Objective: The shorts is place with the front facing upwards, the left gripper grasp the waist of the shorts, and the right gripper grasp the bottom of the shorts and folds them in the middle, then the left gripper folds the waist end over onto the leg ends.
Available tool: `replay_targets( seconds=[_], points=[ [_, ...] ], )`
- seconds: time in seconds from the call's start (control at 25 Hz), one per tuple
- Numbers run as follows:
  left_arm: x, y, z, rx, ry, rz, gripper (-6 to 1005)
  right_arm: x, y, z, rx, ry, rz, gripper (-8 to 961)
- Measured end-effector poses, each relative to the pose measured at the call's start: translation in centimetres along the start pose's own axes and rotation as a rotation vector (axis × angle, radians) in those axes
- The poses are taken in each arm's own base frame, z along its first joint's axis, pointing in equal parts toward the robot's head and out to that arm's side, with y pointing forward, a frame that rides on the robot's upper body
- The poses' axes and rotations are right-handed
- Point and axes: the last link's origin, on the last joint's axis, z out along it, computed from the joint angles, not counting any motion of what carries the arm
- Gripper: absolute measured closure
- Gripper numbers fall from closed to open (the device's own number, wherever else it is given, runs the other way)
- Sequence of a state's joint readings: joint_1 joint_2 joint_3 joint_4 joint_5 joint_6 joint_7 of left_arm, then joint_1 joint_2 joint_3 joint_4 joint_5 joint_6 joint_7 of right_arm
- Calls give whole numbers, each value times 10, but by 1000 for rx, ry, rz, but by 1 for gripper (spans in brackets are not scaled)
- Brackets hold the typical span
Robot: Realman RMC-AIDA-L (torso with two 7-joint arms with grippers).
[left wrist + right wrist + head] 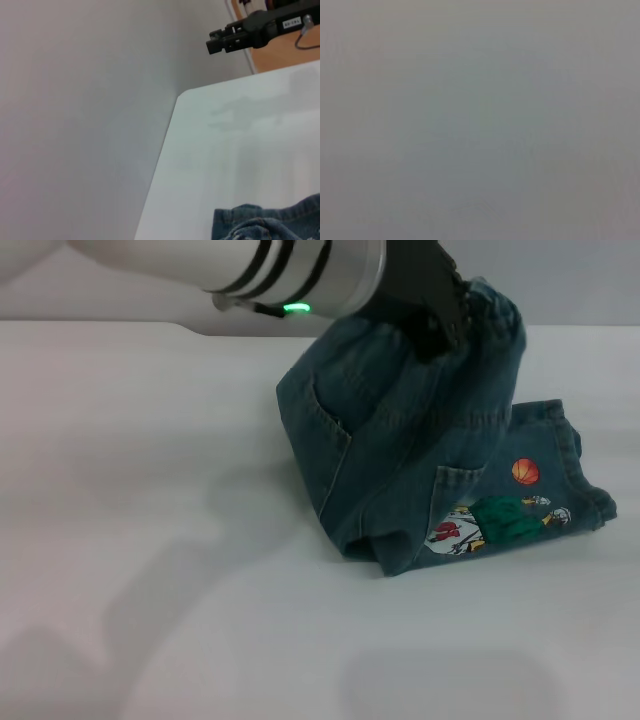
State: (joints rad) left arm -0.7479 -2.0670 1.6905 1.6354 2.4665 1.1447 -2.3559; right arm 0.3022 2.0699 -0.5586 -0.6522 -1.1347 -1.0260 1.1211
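The left tool point(440, 325) pinches the gathered waist point(490, 320) and holds it lifted over the shorts point(420, 460), which drape down to the white tabletop point(150, 540). To finish well, I judge it should carry the waist across and lay it flat on the leg ends point(570, 490) — edges matched. The denim looks stiff yet creases softly. The right tool point(225, 41) hangs well apart; it is partly spread.
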Motion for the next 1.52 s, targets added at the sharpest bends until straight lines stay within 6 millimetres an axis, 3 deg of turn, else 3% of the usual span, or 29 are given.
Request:
replay_targets(
  seconds=[0.68,1.16,1.52],
  points=[
    [1,17,30,-20,85,-47,952,1,-3,-12,-10,-7,3,510],
    [3,21,41,-32,123,-78,874,1,-4,-18,-14,-12,10,510],
    [2,14,44,16,161,-136,815,2,-4,-18,-16,-10,10,509]
  ],
)
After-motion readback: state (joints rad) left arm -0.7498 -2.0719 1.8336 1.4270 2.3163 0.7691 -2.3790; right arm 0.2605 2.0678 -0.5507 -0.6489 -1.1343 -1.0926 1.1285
